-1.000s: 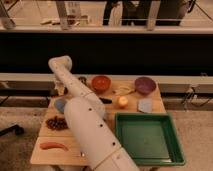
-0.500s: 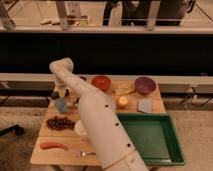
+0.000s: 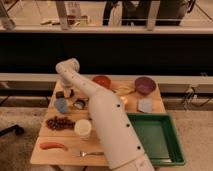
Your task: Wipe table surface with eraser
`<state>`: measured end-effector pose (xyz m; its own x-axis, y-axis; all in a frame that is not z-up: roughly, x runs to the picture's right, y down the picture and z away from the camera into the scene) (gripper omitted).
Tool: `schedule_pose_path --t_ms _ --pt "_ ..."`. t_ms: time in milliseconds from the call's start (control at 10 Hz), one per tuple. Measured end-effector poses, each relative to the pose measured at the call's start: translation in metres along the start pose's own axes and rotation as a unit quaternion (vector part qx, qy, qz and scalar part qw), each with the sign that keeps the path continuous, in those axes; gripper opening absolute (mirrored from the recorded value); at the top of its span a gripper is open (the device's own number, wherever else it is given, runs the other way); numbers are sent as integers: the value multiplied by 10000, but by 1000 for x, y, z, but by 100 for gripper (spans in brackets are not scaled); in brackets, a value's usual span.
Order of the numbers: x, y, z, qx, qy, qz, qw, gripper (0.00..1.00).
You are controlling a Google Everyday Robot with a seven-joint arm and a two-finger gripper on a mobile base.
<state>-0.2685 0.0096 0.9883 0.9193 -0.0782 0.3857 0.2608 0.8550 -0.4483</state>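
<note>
The table [image 3: 67, 137] is tan planks, the biggest thing here, and the green tray [image 3: 172, 145] sits on its near right corner. The white arm [image 3: 107, 125] rises just left of the tray and slants away from it to an elbow over the far left edge of the table, then bends down.

Beyond the tray, at the far right corner, is a purple bowl [image 3: 145, 85]. A red bowl [image 3: 102, 81] stands farther left of the tray along the same far edge. A pale grey-blue block [image 3: 145, 105] lies just beyond the tray's far rim.

Left of the tray, past the arm, are a bunch of dark grapes [image 3: 60, 122] and a white cup [image 3: 83, 128]. Farther from the tray, toward the far left, stands a blue cup [image 3: 61, 105], with a round black-and-white thing [image 3: 79, 104] on its tray side. A sausage [image 3: 52, 146] and a fork [image 3: 90, 153] lie left of the tray by the near edge.

The gripper [image 3: 66, 90] hangs low at the far left, diagonally opposite the tray. It is shut; whether it grips anything thin, I cannot tell. The eraser [image 3: 60, 94] is right at the gripper, farther from the tray than the blue cup; contact is unclear.
</note>
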Motion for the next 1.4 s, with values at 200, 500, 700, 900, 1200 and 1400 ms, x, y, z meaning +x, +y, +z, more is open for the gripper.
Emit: schedule_pose_path --t_ms 200,500,700,900,1200,1400 --pt "13 3 -1 1 12 131 9999 0" --pt "13 -6 -3 25 -1 174 9998 0" --pt "7 -17 -6 25 28 105 9999 0" --pt "-2 -24 -5 18 29 31 10000 0" --pt "-9 -24 1 -28 -5 -47 10000 0" --pt "-15 -20 7 -77 -34 -119 9999 0"
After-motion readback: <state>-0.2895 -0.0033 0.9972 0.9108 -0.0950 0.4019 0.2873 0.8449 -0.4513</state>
